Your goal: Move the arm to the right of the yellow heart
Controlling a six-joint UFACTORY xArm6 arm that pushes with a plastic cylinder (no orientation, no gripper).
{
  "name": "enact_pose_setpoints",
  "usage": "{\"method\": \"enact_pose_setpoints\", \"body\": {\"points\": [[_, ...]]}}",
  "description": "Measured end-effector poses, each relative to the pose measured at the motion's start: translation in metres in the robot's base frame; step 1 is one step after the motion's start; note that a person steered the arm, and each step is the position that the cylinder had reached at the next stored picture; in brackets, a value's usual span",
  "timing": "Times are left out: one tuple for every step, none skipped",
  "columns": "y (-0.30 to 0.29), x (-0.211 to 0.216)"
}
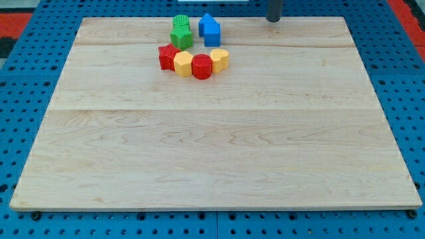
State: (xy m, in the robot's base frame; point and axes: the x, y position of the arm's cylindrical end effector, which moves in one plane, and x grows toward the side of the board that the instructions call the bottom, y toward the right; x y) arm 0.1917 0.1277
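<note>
at the view's top edge my tip [273, 20] touches nothing; yellow heart [220, 59] well left; blue block [210, 29] between.

Board: pale wooden top [212, 146] on a blue pegboard [26, 66].
Blocks: green [180, 32], blue [209, 30], red star [168, 56], yellow [182, 64], red [202, 66], yellow heart [220, 59], clustered near the view's top.

Bright, even overhead light falls across the pale wooden board [212, 133], leaving only faint soft shadows, no glare, and sharp focus edge to edge.
</note>
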Motion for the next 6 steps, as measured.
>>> {"method": "enact_pose_setpoints", "body": {"points": [[-0.001, 0.000], [-0.036, 0.001], [-0.071, 0.001], [-0.042, 0.027], [-0.045, 0.087], [-0.059, 0.106]]}}
